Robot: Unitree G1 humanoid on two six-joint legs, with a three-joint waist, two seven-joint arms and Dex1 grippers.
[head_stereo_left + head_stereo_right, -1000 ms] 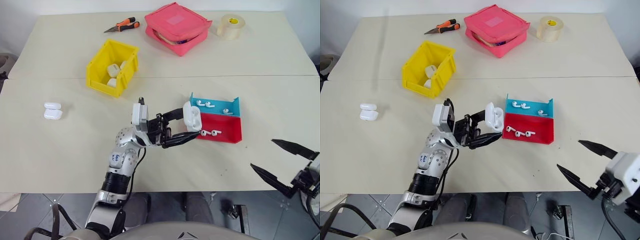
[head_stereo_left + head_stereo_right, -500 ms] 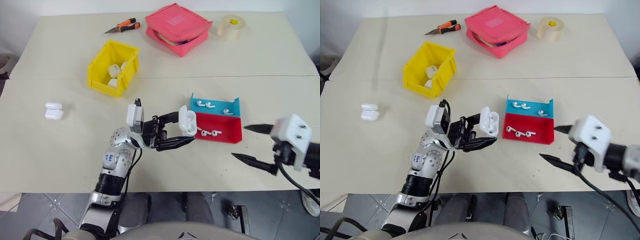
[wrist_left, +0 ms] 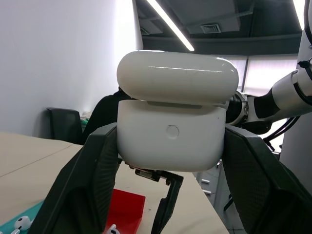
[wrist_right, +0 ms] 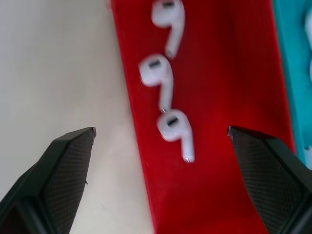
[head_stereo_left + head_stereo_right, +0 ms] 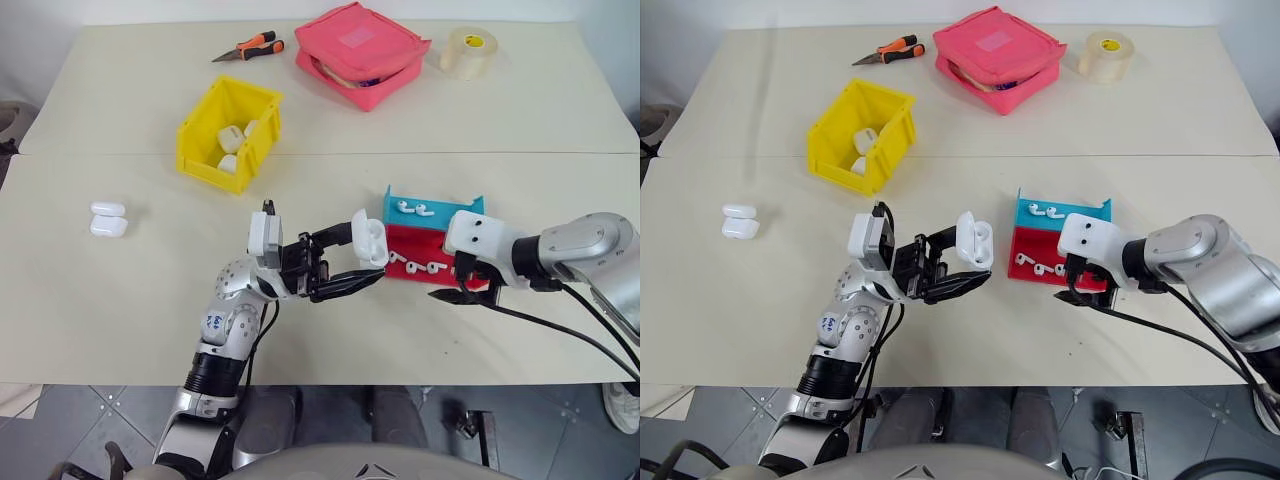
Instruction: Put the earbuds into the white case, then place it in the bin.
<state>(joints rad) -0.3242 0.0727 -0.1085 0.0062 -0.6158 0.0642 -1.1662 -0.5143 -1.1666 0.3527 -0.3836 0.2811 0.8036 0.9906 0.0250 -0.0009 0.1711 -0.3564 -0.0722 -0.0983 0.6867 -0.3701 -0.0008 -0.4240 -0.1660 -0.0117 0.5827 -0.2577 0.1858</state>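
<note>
Cream tabletop point(image 5: 120, 320) is filling the head views, with the bin point(image 5: 228, 135) sitting in the upper left, already holding a few white cases. At centre frame, the left end effector point(image 5: 360, 262) is gripping the white case point(image 5: 368, 238) tightly, holding it off the tabletop with its lid flipped open. Just right of it, the right end effector point(image 4: 161, 141) is hovering with its jaws spread wide and empty above the red tray point(image 4: 214, 97), straddling three earbuds point(image 4: 175, 127) lying close together. Because the earbuds are lying nearly touching, closing here is risking pinching two at once or flicking one off the shallow tray; a glossy earbud could also be slipping from the fingers.
</note>
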